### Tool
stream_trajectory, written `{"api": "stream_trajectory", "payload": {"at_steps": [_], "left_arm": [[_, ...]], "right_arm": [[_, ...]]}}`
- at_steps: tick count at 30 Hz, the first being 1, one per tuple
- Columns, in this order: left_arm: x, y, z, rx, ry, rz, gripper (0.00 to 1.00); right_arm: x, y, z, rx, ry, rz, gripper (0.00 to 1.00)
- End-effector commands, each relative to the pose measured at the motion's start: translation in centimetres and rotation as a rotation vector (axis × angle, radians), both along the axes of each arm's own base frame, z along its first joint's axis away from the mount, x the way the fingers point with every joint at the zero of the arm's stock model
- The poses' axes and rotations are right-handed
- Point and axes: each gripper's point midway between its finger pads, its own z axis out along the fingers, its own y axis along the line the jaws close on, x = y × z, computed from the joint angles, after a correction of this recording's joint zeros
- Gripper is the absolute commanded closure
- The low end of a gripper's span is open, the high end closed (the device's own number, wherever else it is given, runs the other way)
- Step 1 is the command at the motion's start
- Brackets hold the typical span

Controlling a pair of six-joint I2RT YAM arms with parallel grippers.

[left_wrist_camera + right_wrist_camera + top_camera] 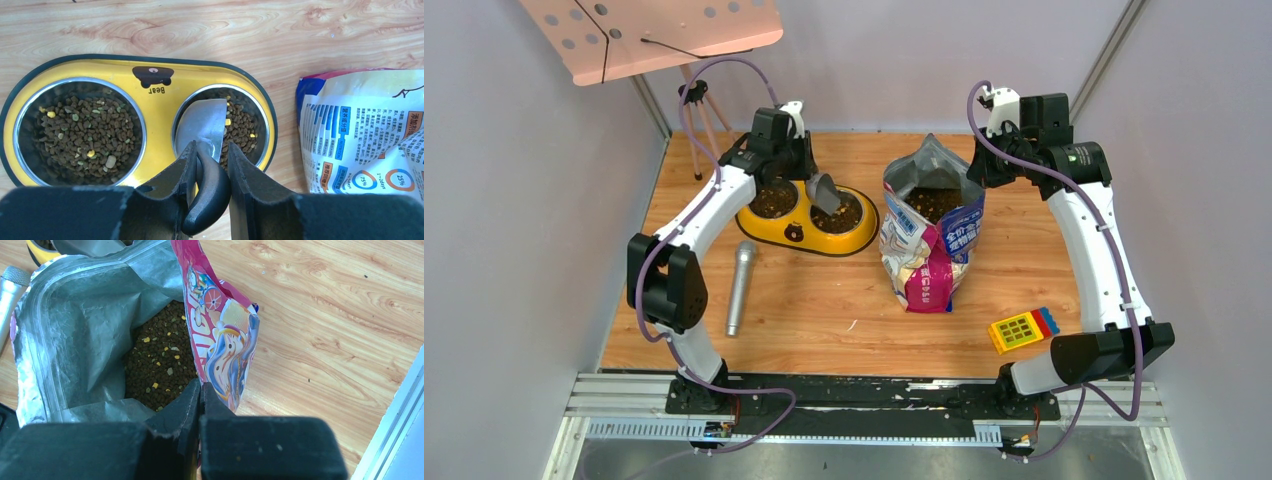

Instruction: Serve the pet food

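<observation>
While my left pincer (209,159) tips the scoop (202,125) over the feeder (150,97), my right pincer (200,390) holds the bag (929,240) open.

On the left, the jaws are clamped on the scoop's black handle, and its metal blade lies in the right-hand bowl. Pet food (87,130) fills both bowls, and more sits deep in the bag. To finish cleanly I would roll the wrist slowly, blade low inside the rim, so no pellets skip onto the surface (280,35), then lift straight up. On the right, the jaws are pressed flat together on the bag's pink edge, as best I can judge. The left wrist view shows the blade bare, which overhead cannot. The right wrist and overhead views both look down onto the pet food inside the bag.
</observation>
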Motion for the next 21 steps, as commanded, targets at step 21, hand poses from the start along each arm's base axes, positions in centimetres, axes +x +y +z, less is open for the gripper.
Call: {"api": "stream_trajectory", "payload": {"at_steps": [21], "left_arm": [[-0.9,-1.2,4.7,-0.067,-0.108,-0.071,1.0]], "right_arm": [[0.3,-0.1,3.1,0.009,-0.131,0.004,1.0]]}}
